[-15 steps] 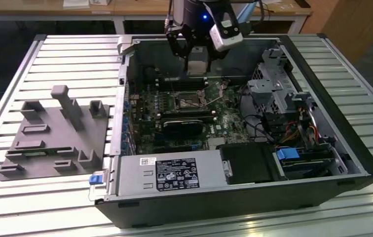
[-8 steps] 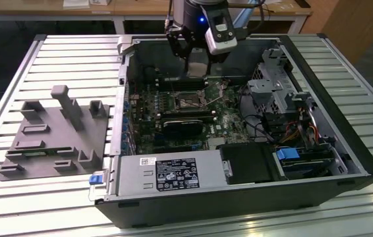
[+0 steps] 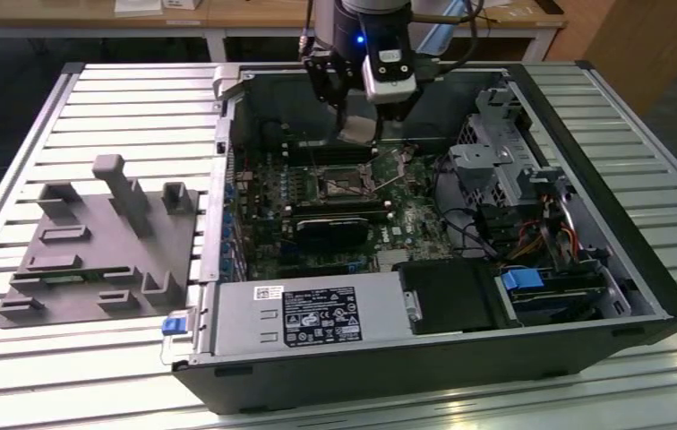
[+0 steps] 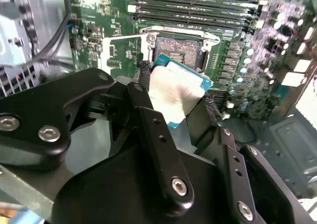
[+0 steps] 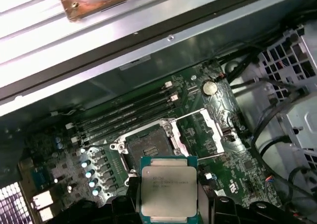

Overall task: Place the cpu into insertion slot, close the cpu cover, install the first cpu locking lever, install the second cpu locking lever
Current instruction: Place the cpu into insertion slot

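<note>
My gripper (image 3: 359, 134) hangs inside the open computer case, just above the motherboard and a little behind the insertion slot (image 3: 341, 186). It is shut on the cpu (image 5: 168, 192), a flat square chip with a silver top, held by two opposite edges between black fingers (image 4: 145, 73). In both wrist views the cpu (image 4: 176, 92) floats tilted above the board, apart from the slot (image 4: 179, 50). The slot (image 5: 148, 144) lies bare, with its dark centre showing. The cpu cover (image 5: 200, 132), a thin silver frame, is swung open beside the slot.
Long black memory slots (image 5: 124, 115) run beside the slot. A black card with a fan (image 3: 332, 228) and the power supply (image 3: 303, 313) lie nearer the case front. A drive cage (image 3: 494, 161) and cables (image 5: 267, 110) crowd one side. A grey fixture (image 3: 99, 242) sits on the exterior view's left.
</note>
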Controlling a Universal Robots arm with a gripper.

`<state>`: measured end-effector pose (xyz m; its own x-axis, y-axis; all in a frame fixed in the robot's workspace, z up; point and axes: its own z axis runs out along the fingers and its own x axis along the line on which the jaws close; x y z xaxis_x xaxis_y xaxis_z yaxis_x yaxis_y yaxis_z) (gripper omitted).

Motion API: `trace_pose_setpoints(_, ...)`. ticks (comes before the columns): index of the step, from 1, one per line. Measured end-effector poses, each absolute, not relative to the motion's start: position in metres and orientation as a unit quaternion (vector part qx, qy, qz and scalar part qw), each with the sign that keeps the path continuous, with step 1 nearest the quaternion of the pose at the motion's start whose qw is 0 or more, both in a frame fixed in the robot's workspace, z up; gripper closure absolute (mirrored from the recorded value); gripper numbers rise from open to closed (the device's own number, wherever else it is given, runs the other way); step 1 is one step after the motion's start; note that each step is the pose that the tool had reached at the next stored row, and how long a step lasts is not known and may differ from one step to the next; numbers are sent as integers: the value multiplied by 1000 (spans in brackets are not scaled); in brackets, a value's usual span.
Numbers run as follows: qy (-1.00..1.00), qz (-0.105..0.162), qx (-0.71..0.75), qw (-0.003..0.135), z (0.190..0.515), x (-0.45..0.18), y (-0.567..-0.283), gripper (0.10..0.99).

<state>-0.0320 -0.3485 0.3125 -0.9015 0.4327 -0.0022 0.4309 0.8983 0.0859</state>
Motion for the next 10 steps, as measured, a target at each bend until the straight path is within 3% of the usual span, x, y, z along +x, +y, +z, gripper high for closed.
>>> trace_pose_setpoints(10,950,41,309,14,310,-32,-349,545)
